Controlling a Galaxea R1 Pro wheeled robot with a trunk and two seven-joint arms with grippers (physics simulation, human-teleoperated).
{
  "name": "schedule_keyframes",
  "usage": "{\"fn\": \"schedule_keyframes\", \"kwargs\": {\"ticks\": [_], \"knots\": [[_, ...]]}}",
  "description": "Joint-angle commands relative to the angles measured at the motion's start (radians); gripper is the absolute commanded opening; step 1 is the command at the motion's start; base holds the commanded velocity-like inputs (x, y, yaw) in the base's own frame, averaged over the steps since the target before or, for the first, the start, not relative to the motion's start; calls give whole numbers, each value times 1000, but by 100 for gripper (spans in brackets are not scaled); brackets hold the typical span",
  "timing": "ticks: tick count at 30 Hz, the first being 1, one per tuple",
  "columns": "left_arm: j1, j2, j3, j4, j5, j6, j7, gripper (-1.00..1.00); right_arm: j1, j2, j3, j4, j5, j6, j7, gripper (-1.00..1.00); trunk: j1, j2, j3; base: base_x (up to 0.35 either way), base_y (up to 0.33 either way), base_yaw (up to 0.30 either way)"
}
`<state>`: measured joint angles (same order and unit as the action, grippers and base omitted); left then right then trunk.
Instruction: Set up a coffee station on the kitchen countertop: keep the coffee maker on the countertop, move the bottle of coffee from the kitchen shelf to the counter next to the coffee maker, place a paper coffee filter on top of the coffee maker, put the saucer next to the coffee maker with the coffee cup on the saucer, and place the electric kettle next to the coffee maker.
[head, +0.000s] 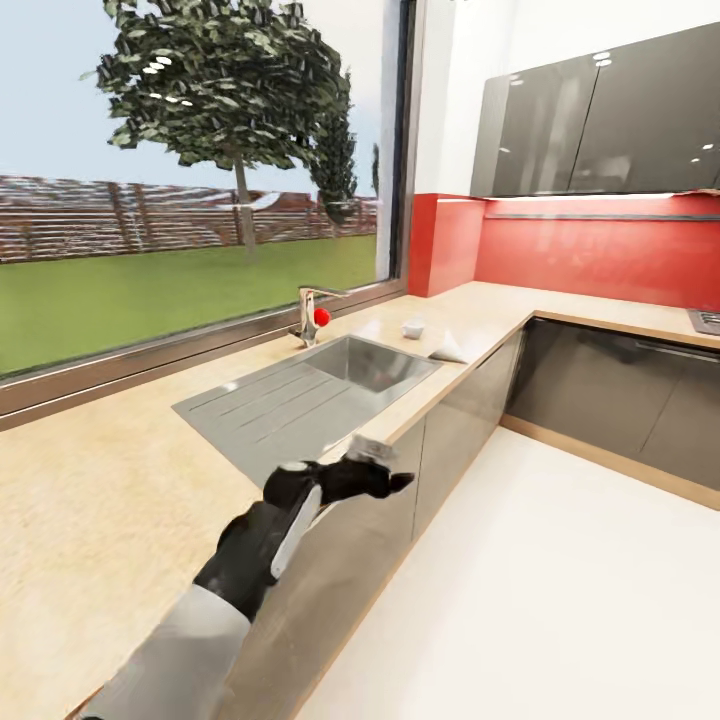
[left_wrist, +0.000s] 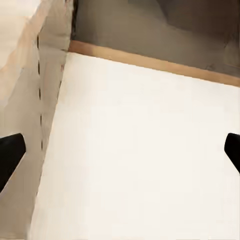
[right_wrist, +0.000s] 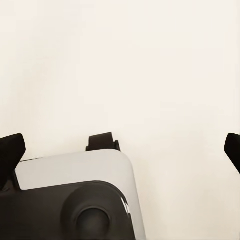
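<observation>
The kitchen countertop (head: 110, 470) runs under the window and turns a corner at the far right. A small white coffee cup (head: 413, 326) stands on it beyond the sink. A white paper coffee filter (head: 449, 349) lies near the counter's front edge, to the right of the sink. My left gripper (head: 393, 468) hovers open just off the counter's front edge, near the sink's drainboard, holding nothing. In the left wrist view, the left gripper (left_wrist: 120, 155) faces the pale floor and the cabinet fronts. My right gripper (right_wrist: 120, 150) is open over the floor, above my own base.
A steel sink (head: 375, 362) with drainboard and a faucet (head: 308, 315) with a red knob sit in the counter. Grey cabinet fronts (head: 600, 390) line the corner. Dark wall cabinets (head: 600, 115) hang over a red backsplash. A hob corner (head: 706, 320) shows at far right. White floor (head: 560, 600) lies open to the right.
</observation>
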<state>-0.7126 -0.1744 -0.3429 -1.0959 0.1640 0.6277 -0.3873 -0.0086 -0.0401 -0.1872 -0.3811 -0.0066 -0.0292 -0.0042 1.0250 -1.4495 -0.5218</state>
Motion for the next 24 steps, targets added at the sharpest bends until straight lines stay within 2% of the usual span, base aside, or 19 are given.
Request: {"fn": "schedule_keyframes", "kwargs": {"ticks": [1,4,9,11,12,13,14,16,24], "knots": [[14,0,3,-4,17,26,1,100,-1,0,-2,1,1,-3,0,100,0,-1,-1,0,0,0],[-49,2,9,-2,31,74,2,100,-1,0,0,1,14,-3,0,100,0,-1,-1,0,0,0],[-138,6,17,10,49,96,3,100,-1,0,1,1,58,-3,5,100,0,-1,-1,0,0,0],[-158,9,34,11,52,98,4,100,-1,-1,0,1,85,-4,6,100,0,-1,-1,0,0,0],[-168,10,52,12,52,99,5,100,-1,-1,0,1,100,-4,4,100,0,-1,-1,0,0,0],[-180,12,89,12,52,100,6,100,-1,-1,0,1,115,-4,4,100,0,-1,-1,0,0,0],[-181,15,119,9,50,101,6,100,-1,-1,-1,1,122,-4,3,100,0,-1,-1,0,0,0],[-177,27,145,2,41,101,7,100,-1,-1,-1,1,129,-4,3,100,0,-1,-1,0,0,0],[-174,39,148,1,39,102,6,100,-1,-1,-1,1,129,-4,2,100,0,-1,-1,33,0,0]]}}
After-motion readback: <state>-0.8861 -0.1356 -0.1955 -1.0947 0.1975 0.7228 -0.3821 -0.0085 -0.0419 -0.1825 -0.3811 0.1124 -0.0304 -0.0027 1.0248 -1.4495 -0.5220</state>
